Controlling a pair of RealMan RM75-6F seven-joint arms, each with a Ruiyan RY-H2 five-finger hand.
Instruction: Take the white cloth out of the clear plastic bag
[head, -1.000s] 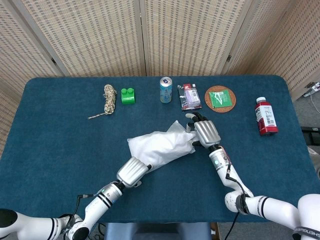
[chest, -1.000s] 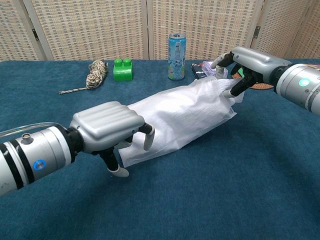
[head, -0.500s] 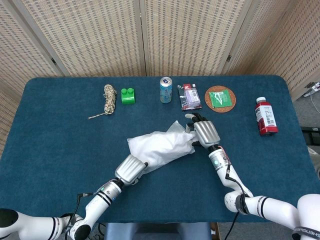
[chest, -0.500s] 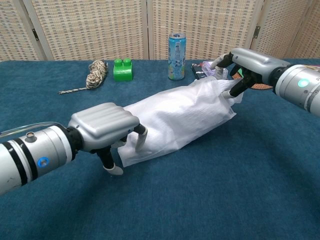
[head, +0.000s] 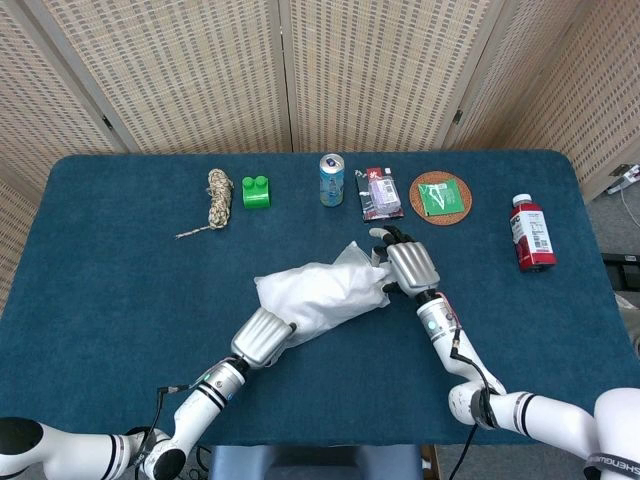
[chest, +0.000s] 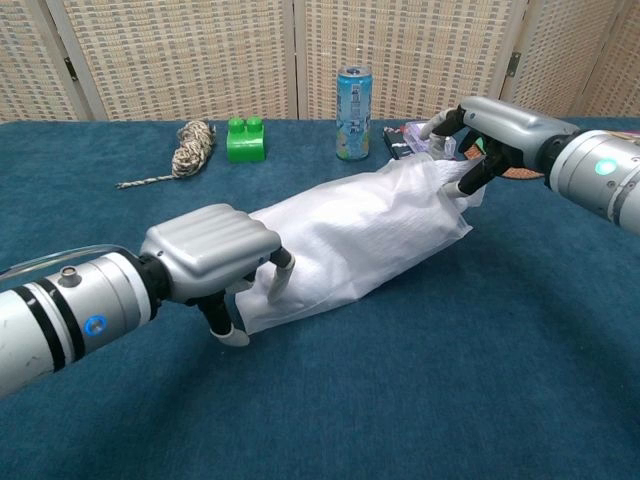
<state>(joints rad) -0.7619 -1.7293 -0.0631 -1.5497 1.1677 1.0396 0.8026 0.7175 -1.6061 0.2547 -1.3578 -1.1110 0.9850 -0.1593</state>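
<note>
The far end of the clear plastic bag (chest: 365, 235), holding a white cloth, is pinched by the right hand (chest: 490, 125); its near end is touched by the half-curled left hand (chest: 215, 255), though a grip cannot be told.

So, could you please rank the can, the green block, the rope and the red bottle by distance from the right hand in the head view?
From the right hand:
1. Can, behind it, slightly left.
2. Red bottle, far right.
3. Green block, back left.
4. Rope, farthest left.

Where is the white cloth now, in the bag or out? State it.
In. The white cloth fills the clear plastic bag, with none pulled out.
</note>
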